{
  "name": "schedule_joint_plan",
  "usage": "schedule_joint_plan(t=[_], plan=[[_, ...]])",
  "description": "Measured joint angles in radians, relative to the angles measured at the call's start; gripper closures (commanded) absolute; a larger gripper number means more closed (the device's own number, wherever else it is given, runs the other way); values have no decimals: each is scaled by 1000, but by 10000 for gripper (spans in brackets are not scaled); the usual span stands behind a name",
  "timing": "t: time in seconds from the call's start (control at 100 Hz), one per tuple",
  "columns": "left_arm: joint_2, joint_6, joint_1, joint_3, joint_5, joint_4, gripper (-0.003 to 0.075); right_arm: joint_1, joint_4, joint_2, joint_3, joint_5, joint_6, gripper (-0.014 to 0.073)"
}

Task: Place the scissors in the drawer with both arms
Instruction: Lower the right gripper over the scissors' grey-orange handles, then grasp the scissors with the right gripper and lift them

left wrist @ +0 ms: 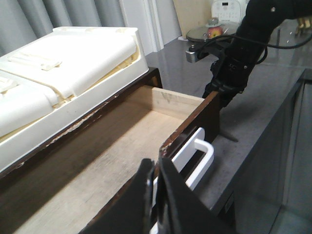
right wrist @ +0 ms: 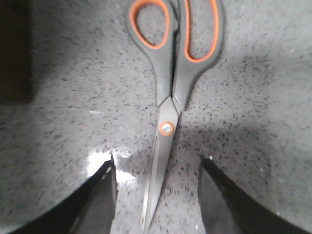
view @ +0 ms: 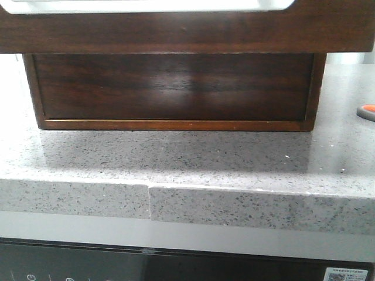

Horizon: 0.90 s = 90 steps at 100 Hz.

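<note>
The scissors, grey with orange-lined handles, lie closed and flat on the speckled grey counter. My right gripper is open above them, with the blades between its fingers and no touch visible. In the front view only their handle end shows at the right edge. The dark brown drawer is pulled out with a bare wooden floor; its face fills the top of the front view. My left gripper is shut on the drawer's white handle. The right arm hangs beyond the drawer's far corner.
The wooden cabinet stands on the counter under the drawer. White foam packing lies on the cabinet's top. A rice cooker and a pot stand far behind. A black panel sits below the counter's front edge.
</note>
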Motion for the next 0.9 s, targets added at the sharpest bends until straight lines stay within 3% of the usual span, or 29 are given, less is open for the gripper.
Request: schedule_joint_plan(t=[0.34,0.9], plan=[[0,-22,0,-22,117,69,740,0,-51,123,-5,-118,42,260],[-8,-30,0,-22,123,65,740,-7,-112,243,-5,-208,104,260]])
